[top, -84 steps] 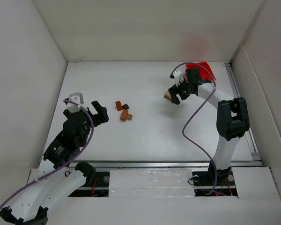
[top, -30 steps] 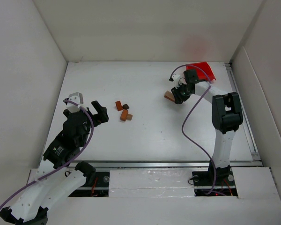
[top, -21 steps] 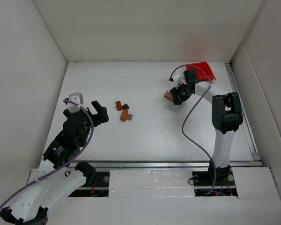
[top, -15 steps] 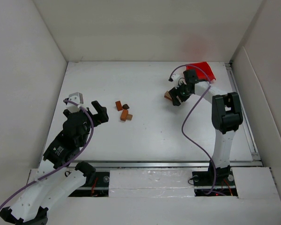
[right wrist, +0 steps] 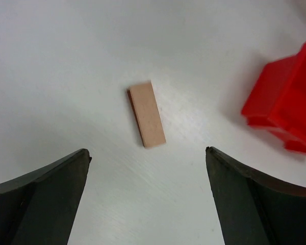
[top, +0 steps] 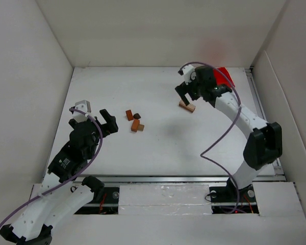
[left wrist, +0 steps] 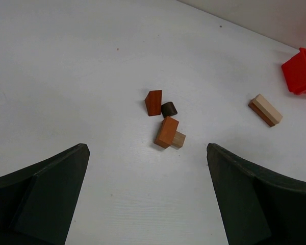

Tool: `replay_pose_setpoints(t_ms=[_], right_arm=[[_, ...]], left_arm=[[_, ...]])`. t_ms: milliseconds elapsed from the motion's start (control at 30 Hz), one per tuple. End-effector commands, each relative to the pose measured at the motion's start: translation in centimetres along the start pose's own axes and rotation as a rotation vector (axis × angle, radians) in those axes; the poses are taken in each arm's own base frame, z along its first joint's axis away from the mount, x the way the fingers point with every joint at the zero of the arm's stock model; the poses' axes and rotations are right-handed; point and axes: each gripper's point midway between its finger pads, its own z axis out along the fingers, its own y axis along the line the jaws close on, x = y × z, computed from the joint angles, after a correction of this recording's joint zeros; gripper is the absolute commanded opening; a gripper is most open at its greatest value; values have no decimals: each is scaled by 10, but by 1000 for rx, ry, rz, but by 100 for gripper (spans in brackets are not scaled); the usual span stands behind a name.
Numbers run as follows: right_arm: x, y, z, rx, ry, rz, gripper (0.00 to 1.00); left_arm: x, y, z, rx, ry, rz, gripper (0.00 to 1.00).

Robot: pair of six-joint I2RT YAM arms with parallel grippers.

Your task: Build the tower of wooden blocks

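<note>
Several small wooden blocks lie loose in a cluster left of centre: a reddish wedge (top: pixel 129 115) (left wrist: pixel 153 102), a dark brown piece (top: pixel 136 116) (left wrist: pixel 169 109), an orange-brown block (top: pixel 135 124) (left wrist: pixel 166 131) and a tan cube (left wrist: pixel 178 139) touching it. No tower stands. A flat tan block with a brown underside (top: pixel 186 106) (right wrist: pixel 147 114) (left wrist: pixel 265 109) lies alone at the right. My right gripper (top: pixel 185 93) (right wrist: pixel 148 204) is open and empty above it. My left gripper (top: pixel 108 121) (left wrist: pixel 148 204) is open and empty, left of the cluster.
A red plastic bin (top: pixel 224 75) (right wrist: pixel 285 104) (left wrist: pixel 300 70) sits at the back right, just behind the right gripper. White walls enclose the table on the left, back and right. A metal rail runs along the near edge.
The right gripper, mostly open just above the flat tan block low at the table, has opened fully and risen. The block lies flat on the table. The left arm has not moved.
</note>
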Motion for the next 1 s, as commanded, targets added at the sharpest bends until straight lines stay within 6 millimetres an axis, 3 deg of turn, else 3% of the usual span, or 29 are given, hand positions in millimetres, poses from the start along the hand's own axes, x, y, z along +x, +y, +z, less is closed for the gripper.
replay_pose_setpoints(t_ms=[0, 33, 67, 133, 200, 267, 333, 367, 400, 533, 567, 767, 867, 900, 967], right_arm=[[-71, 22, -44, 318, -212, 98, 100], [-94, 67, -52, 288, -287, 70, 100], [-112, 80, -61, 305, -367, 64, 100], [-118, 118, -58, 279, -415, 10, 100], [-129, 141, -45, 190, -435, 4, 100], [-125, 167, -30, 60, -401, -27, 94], [-112, 208, -2, -124, -357, -118, 86], [-112, 216, -3, -174, -365, -126, 86], [-100, 222, 14, -206, -335, -148, 82], [-71, 244, 49, -367, -280, -199, 78], [-68, 253, 50, -440, -285, -211, 78], [-39, 273, 80, -474, -213, -312, 79], [-23, 272, 99, -471, -146, -304, 75], [-32, 273, 101, -472, -155, -307, 72], [-19, 269, 112, -495, -102, -296, 69]], left_arm=[[-3, 3, 5, -39, -16, -14, 99], [-4, 5, 5, -54, -22, -14, 99], [-3, 6, 6, -61, -17, -11, 99], [-3, 7, 6, -70, -16, -14, 99], [-2, 8, 7, -78, -14, -11, 99], [-3, 10, 7, -87, -17, -15, 99], [-4, 11, 5, -91, -22, -23, 99], [-4, 11, 5, -91, -22, -23, 99], [-5, 11, 5, -89, -27, -25, 99], [-3, 9, 7, -82, -20, -17, 99], [-3, 9, 7, -80, -17, -13, 99], [1, 3, 10, -56, 0, 3, 99], [2, -1, 10, -38, 8, 11, 99], [3, -1, 11, -34, 11, 15, 99], [4, -1, 11, -32, 14, 17, 99]])
